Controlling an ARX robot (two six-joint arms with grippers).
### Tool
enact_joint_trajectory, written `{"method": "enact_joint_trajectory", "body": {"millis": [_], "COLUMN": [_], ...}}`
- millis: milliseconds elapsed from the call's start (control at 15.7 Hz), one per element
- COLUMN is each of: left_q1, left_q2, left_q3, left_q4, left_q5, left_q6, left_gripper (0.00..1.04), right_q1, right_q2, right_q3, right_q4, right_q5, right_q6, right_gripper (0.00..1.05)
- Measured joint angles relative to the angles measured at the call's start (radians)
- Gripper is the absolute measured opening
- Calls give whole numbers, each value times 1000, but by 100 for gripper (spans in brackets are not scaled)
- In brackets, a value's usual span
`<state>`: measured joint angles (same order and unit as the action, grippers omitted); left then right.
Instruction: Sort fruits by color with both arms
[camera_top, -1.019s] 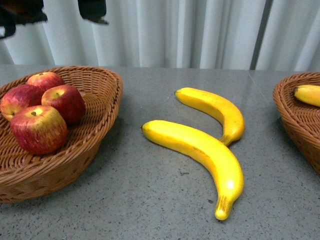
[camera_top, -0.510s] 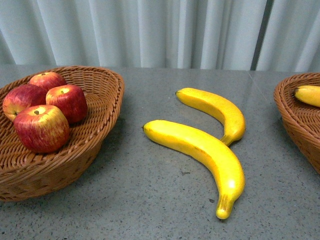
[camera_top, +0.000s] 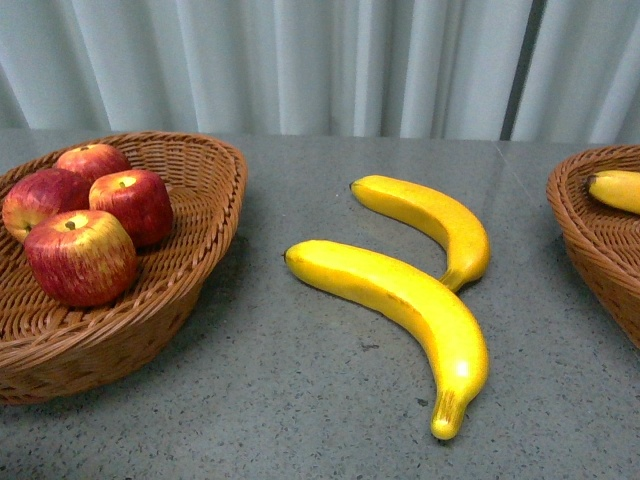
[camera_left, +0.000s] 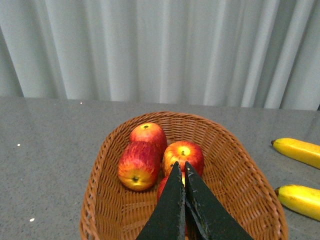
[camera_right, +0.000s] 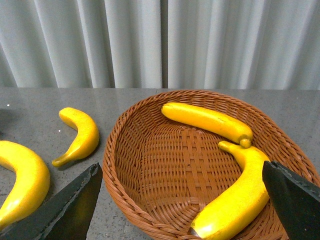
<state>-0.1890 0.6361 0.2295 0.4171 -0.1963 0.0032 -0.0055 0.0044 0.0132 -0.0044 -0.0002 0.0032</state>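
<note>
Bananas up front, two of them loose on the speckled grey table, between the baskets. Nearest is the long banana, bright yellow and glossy, with its dark-flecked stem pointing toward us and its blunt end off to the left. Just behind it the shorter banana curves the same way. Its stem end drops to the long one's back, and whether they touch or sit a hair apart I can't call.

Over on the left is the left basket, brown wicker, with four apples packed against each other inside. The front apple is red with yellow streaks and has a pale dimple on top. Behind it sits the middle apple, with the dark apple to its left and the back apple farthest off.

Above that basket hangs the left gripper, its black fingers pressed together to a point with nothing between them, and the apples lie beyond the tips.

On the right, the right basket is cut by the frame edge in the front view. The right wrist view looks into it and finds two more yellow ones: the slim banana and the thick banana, the stem of one just beside the tip of the other. Over them is the right gripper, fingers spread wide, gripping nothing.

Farthest back, the pale pleated curtain closes off the scene
</note>
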Motion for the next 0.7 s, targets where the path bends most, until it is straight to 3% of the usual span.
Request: {"method": "enact_joint_trajectory", "body": {"millis": [255, 318, 382, 701], "left_q1": [86, 154, 196, 187], "left_q2": [-137, -172, -204, -347], "left_q3": [-113, -129, -147, -193], "left_q4": [-39, -55, -72, -160], "left_q5": [89, 168, 181, 196], "left_q6": [0, 0, -2, -2], "left_gripper": [2, 2, 2, 2], "right_q1": [0, 0, 0, 0], "right_q2": [0, 0, 0, 0], "right_q3": [0, 0, 0, 0], "right_q4": [0, 0, 0, 0], "right_q5": [0, 0, 0, 0], "right_q6": [0, 0, 0, 0], "right_gripper": [98, 98, 98, 98]}}
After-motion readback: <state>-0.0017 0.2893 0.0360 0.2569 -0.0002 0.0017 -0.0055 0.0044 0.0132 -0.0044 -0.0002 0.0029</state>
